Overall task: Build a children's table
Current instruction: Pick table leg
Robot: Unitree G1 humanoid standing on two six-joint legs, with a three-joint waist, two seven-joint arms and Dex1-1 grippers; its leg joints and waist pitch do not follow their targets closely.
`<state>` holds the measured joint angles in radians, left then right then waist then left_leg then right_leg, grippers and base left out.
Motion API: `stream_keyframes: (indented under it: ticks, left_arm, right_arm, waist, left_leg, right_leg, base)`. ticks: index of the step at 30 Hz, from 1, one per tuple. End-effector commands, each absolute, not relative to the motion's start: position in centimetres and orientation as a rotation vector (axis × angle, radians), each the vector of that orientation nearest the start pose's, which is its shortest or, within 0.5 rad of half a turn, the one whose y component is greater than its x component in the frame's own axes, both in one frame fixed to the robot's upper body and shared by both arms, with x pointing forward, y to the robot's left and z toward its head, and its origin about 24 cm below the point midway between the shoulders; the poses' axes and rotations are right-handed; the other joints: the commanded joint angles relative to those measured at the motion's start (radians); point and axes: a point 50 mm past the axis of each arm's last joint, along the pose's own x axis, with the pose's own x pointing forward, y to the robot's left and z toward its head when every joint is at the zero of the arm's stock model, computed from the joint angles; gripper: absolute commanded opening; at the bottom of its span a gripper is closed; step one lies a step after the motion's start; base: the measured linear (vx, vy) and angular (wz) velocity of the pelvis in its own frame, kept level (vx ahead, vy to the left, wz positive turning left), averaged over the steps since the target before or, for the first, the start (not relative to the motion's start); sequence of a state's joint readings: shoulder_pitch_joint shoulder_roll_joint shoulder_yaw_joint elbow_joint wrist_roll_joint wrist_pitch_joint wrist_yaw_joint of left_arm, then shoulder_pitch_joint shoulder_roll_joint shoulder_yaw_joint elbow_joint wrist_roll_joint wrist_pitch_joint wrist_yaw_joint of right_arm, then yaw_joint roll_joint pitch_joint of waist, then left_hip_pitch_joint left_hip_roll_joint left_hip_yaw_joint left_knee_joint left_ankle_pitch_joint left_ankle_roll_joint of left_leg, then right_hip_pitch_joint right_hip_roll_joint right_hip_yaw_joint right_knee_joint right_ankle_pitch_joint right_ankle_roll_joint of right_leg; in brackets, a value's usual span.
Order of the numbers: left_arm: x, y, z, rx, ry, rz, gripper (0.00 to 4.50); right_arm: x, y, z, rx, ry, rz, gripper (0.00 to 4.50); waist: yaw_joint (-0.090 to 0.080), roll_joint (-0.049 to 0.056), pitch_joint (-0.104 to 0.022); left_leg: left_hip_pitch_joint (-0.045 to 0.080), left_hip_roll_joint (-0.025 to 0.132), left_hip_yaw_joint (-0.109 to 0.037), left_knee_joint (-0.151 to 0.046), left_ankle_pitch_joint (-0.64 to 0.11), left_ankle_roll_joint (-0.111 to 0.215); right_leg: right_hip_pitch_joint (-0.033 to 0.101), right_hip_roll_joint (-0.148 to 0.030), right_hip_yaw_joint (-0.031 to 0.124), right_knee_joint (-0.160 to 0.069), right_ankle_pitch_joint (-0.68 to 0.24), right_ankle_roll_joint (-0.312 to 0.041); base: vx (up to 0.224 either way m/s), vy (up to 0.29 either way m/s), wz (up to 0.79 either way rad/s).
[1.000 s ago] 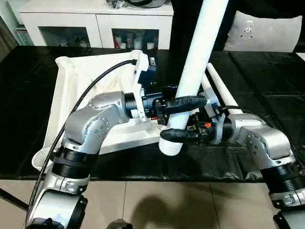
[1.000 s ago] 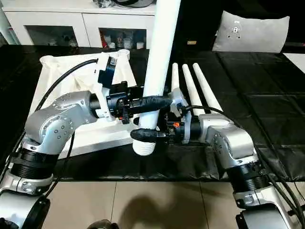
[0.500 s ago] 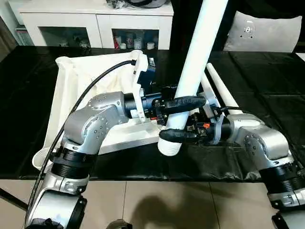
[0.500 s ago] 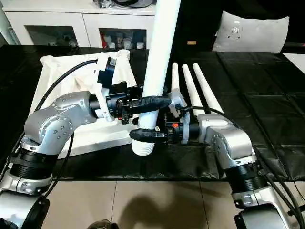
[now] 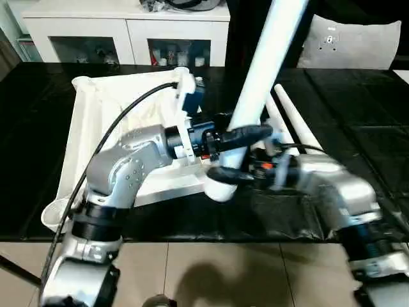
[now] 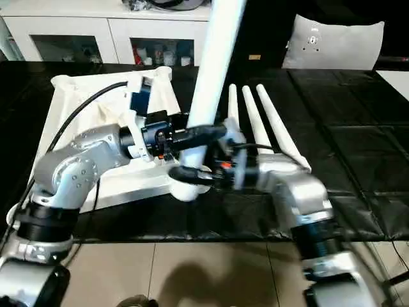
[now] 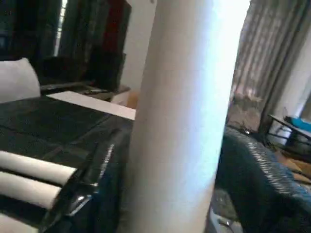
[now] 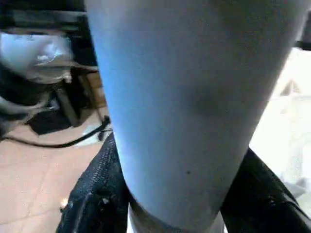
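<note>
White tube leg point(image 6: 214, 77) pinched by right pincer point(image 6: 192, 174); left pincer point(image 6: 203, 133) spread around it.

No legible text — none anywhere

Plastic, metal and a glossy cover

Leg point(image 5: 265, 61) smooth white plastic; tabletop point(image 5: 89, 115) matt white plastic; forearms point(image 5: 124, 169) brushed silver metal; table cover point(image 5: 358, 102) glossy black sheet.
</note>
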<state>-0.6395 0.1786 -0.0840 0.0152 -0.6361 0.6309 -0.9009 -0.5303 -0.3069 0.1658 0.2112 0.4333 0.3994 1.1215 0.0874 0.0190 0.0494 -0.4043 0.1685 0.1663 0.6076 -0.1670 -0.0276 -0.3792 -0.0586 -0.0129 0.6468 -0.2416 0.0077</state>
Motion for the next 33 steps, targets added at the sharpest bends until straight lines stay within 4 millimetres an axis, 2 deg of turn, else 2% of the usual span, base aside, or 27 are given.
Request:
stream_keyframes:
  ticks: [1,4,9,13,18,21,24,26,27,28,30,31,33]
  left_arm:
    - [28.9,4.7,19.1,-0.307,-0.099,-1.48,3.24]
    - [28.6,4.4,19.2,-0.334,-0.106,-1.489,3.49]
    - [28.1,3.7,19.5,-0.357,-0.125,-1.491,3.49]
    - [27.8,3.5,19.5,-0.372,-0.131,-1.489,3.49]
    - [29.0,4.4,19.5,-0.365,-0.166,-1.355,3.49]
    - [30.7,6.8,18.8,-0.28,-0.154,-1.188,3.49]
    - [31.2,7.9,18.5,-0.241,-0.145,-1.125,3.49]
    - [31.8,10.0,18.0,-0.173,-0.129,-1.036,3.49]
    - [32.1,11.4,17.6,-0.128,-0.117,-0.983,3.49]
    - [32.1,11.9,17.5,-0.107,-0.11,-0.966,3.49]
    - [32.1,12.6,17.2,-0.073,-0.098,-0.941,3.49]
    - [32.1,13.4,16.8,-0.028,-0.07,-0.918,3.49]
    - [32.0,14.3,15.9,0.051,-0.02,-0.907,3.49]
  right_arm:
    - [31.4,-10.3,10.6,0.086,0.169,1.256,1.93]
    - [31.6,-9.9,10.5,0.09,0.167,1.222,1.93]
    - [31.9,-9.4,9.7,0.104,0.189,1.14,1.93]
    - [31.9,-9.2,9.7,0.147,0.177,1.116,1.93]
    - [32.2,-9.4,10.0,0.156,0.11,1.028,1.93]
    - [32.3,-9.8,10.0,0.162,0.084,0.929,1.93]
    - [32.3,-10.2,9.9,0.151,0.085,0.892,1.92]
    - [32.1,-10.9,9.5,0.172,0.114,0.831,1.92]
    - [32.0,-11.3,9.1,0.184,0.151,0.808,1.92]
    - [31.9,-11.3,9.2,0.181,0.149,0.803,1.92]
    - [31.9,-11.4,9.4,0.19,0.126,0.785,1.92]
    - [31.9,-11.5,9.9,0.217,0.08,0.761,1.92]
    - [32.0,-11.7,10.4,0.219,0.022,0.717,1.92]
  waist:
    - [-0.001,-0.014,-0.069]
    - [-0.002,-0.012,-0.069]
    - [-0.003,-0.015,-0.069]
    - [-0.004,-0.011,-0.068]
    - [-0.003,-0.01,-0.066]
    - [-0.005,-0.008,-0.066]
    - [-0.004,-0.011,-0.067]
    - [-0.004,-0.005,-0.066]
    - [-0.008,-0.007,-0.066]
    - [-0.01,-0.001,-0.068]
    - [-0.012,-0.003,-0.069]
    - [-0.012,0.004,-0.069]
    - [-0.014,0.003,-0.069]
  left_leg:
    - [0.028,0.048,-0.01,-0.058,-0.087,0.053]
    - [0.029,0.049,-0.01,-0.059,-0.082,0.05]
    - [0.028,0.048,-0.009,-0.059,-0.081,0.045]
    - [0.028,0.05,-0.011,-0.06,-0.085,0.042]
    - [0.03,0.051,-0.01,-0.063,-0.107,0.025]
    - [0.031,0.05,-0.012,-0.066,-0.11,0.013]
    - [0.03,0.048,-0.01,-0.066,-0.103,0.003]
    - [0.031,0.047,-0.012,-0.067,-0.096,0.004]
    - [0.029,0.044,-0.012,-0.068,-0.098,0.003]
    - [0.03,0.044,-0.013,-0.067,-0.097,-0.003]
    - [0.03,0.044,-0.011,-0.066,-0.098,-0.009]
    - [0.031,0.046,-0.012,-0.068,-0.105,-0.014]
    - [0.032,0.047,-0.012,-0.071,-0.125,-0.018]
  right_leg:
    - [0.043,-0.067,0.026,-0.068,0.064,-0.273]
    - [0.042,-0.065,0.026,-0.068,0.08,-0.271]
    - [0.043,-0.066,0.027,-0.067,0.085,-0.263]
    - [0.043,-0.066,0.027,-0.067,0.098,-0.262]
    - [0.041,-0.068,0.028,-0.072,0.068,-0.256]
    - [0.04,-0.065,0.028,-0.072,0.055,-0.238]
    - [0.042,-0.064,0.029,-0.071,0.066,-0.23]
    - [0.04,-0.062,0.029,-0.072,0.073,-0.217]
    - [0.043,-0.06,0.029,-0.071,0.077,-0.206]
    - [0.043,-0.061,0.028,-0.069,0.083,-0.203]
    - [0.043,-0.062,0.028,-0.07,0.092,-0.206]
    - [0.039,-0.062,0.028,-0.07,0.09,-0.209]
    - [0.037,-0.061,0.027,-0.069,0.076,-0.206]
  base:
    - [0.0,0.0,0.0]
    - [0.0,0.0,0.0]
    - [0.0,0.0,0.0]
    - [0.0,0.0,0.0]
    - [0.0,0.0,0.0]
    - [0.0,0.0,0.0]
    - [0.0,0.0,0.0]
    - [0.0,0.0,0.0]
    - [0.0,0.0,0.0]
    - [0.0,0.0,0.0]
    - [0.0,0.0,0.0]
    - [0.0,0.0,0.0]
    - [0.0,0.0,0.0]
